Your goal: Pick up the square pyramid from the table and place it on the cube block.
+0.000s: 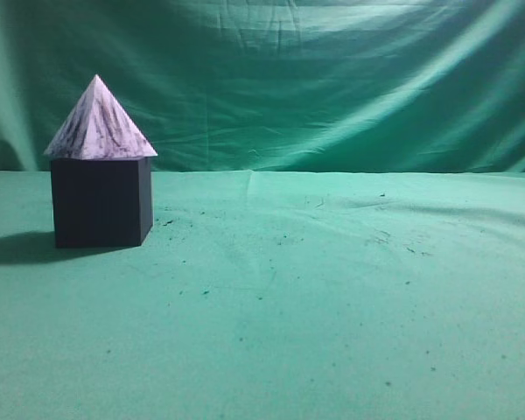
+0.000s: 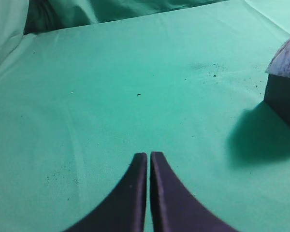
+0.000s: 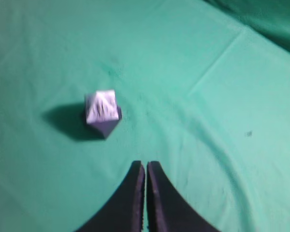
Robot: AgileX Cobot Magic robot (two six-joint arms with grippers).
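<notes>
The square pyramid (image 1: 99, 124), white with dark streaks, stands upright on top of the dark cube block (image 1: 101, 202) at the left of the green table (image 1: 315, 297). No gripper shows in the exterior view. In the left wrist view my left gripper (image 2: 149, 154) is shut and empty over bare cloth, with the cube block (image 2: 283, 99) and the pyramid (image 2: 287, 59) at the far right edge. In the right wrist view my right gripper (image 3: 145, 164) is shut and empty, high above the table, with the pyramid (image 3: 102, 107) on the cube block (image 3: 106, 127) ahead to the left.
A green cloth backdrop (image 1: 332, 79) hangs behind the table. Small dark specks dot the table cloth. A fold line (image 3: 217, 60) runs across the cloth in the right wrist view.
</notes>
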